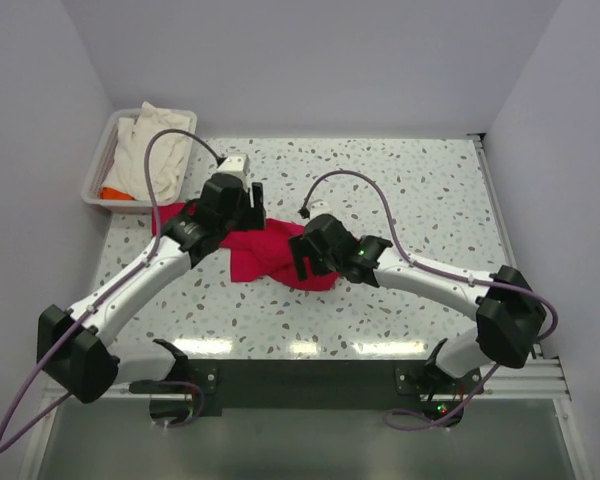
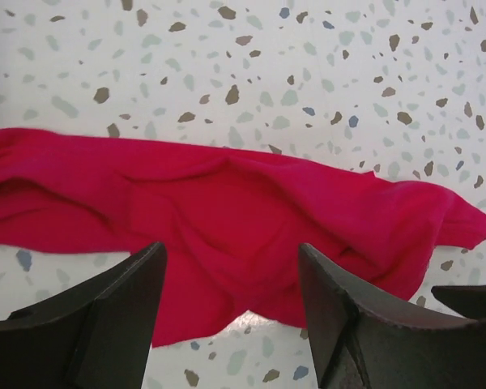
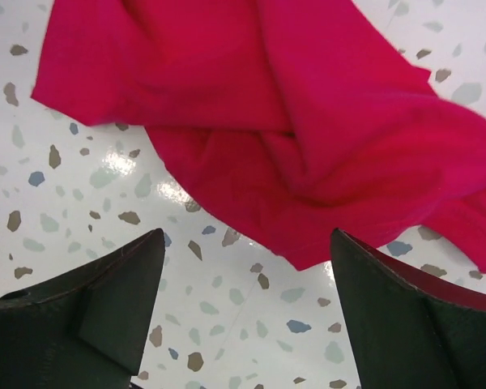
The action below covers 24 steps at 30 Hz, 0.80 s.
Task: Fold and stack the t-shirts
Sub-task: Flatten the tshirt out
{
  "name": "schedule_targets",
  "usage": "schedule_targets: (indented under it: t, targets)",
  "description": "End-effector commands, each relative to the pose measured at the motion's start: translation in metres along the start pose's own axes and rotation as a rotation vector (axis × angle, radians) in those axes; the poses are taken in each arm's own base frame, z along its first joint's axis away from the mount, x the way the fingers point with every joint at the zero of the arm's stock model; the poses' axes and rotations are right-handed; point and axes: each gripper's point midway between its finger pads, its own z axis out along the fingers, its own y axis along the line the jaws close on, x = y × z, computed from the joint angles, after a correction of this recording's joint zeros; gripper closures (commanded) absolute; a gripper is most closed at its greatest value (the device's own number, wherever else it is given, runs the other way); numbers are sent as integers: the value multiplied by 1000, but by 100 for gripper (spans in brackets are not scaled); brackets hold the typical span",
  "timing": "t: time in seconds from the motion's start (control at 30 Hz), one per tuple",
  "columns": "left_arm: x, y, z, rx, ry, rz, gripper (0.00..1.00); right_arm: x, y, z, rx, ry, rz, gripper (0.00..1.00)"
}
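Crimson t-shirt (image 2: 227, 219) lies crumpled, creased; left hand (image 2: 231, 253) and right hand (image 3: 247, 235) both spread apart.

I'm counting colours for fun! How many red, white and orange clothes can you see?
Red t-shirt: 1
Cream-white t-shirt: 1
Orange fabric, only a bit showing: 1
Total: 3
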Motion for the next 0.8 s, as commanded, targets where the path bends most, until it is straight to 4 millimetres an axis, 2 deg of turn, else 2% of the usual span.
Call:
schedule_targets:
  t: [0.0,0.03,0.1,0.13,0.27,0.33,0.57,0.77]
  targets:
    - [9,38,-27,-146,-43,26,30,-5,5,1,8,-13,81,15]
    - [25,47,-26,-167,-14,29,30,2,8,9,13,6,94,17]
    - [33,51,-28,-157,-13,12,30,6,13,16,23,3,102,17]
    - [43,49,-26,-136,11,15,30,9,13,21,36,4,108,18]
    - [55,44,-18,-110,70,44,33,14,25,42,45,-8,118,25]
    - [67,42,-12,-91,122,65,34,23,28,53,79,8,82,27]
    - [72,34,-6,-51,144,62,35,20,35,76,134,-5,67,27]
    - [71,33,-6,-43,140,59,35,29,42,94,155,15,62,28]
